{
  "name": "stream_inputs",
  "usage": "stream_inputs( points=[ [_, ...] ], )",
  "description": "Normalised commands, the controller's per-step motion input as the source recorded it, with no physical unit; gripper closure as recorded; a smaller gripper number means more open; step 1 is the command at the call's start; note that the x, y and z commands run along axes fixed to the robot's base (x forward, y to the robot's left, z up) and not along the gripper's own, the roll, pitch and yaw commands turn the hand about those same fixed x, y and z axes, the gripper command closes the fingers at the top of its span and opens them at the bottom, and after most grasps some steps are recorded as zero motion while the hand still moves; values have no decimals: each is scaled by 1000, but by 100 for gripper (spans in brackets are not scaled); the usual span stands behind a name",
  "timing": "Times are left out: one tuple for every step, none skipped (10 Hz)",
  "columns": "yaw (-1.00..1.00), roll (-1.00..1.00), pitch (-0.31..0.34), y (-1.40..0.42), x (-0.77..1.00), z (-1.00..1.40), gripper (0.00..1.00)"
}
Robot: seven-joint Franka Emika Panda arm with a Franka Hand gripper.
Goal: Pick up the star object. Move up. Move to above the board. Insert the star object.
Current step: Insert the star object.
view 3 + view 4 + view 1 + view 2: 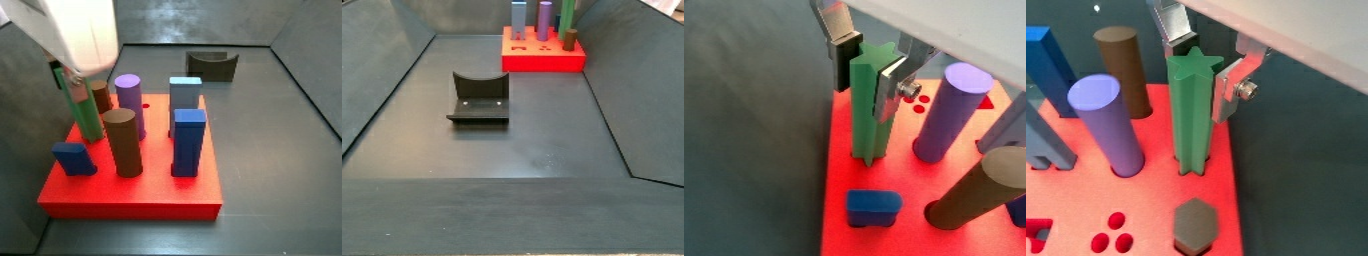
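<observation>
Broadly, the dark bench (529, 150) carries the red board (134, 190) at one end and the fixture (478, 100) well apart from it. On the board stand blue posts (189, 140), a purple peg (1109, 125) and two brown pegs (123, 142). At the board's edge the green star (1192, 110) stands upright, its foot in the star-shaped hole. The gripper (869, 62) sits at the star's top, its fingers (1229, 88) clamped on it.
</observation>
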Motion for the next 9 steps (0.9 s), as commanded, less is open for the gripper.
stream_inputs(
  points=[
    [-111, 0, 20, 129, 889, -1000, 100],
    [0, 51, 54, 0, 189, -491, 100],
    [-14, 0, 36, 3, 117, -229, 100],
    [-14, 0, 106, 0, 766, -351, 100],
    [-31, 21, 159, -23, 900, -300, 100],
    [-203, 0, 106, 0, 440, 0, 100],
    [0, 0, -33, 0, 0, 0, 100],
    [0, 14, 0, -49, 120, -63, 100],
    [0, 0, 0, 0, 0, 0, 100]
  ],
)
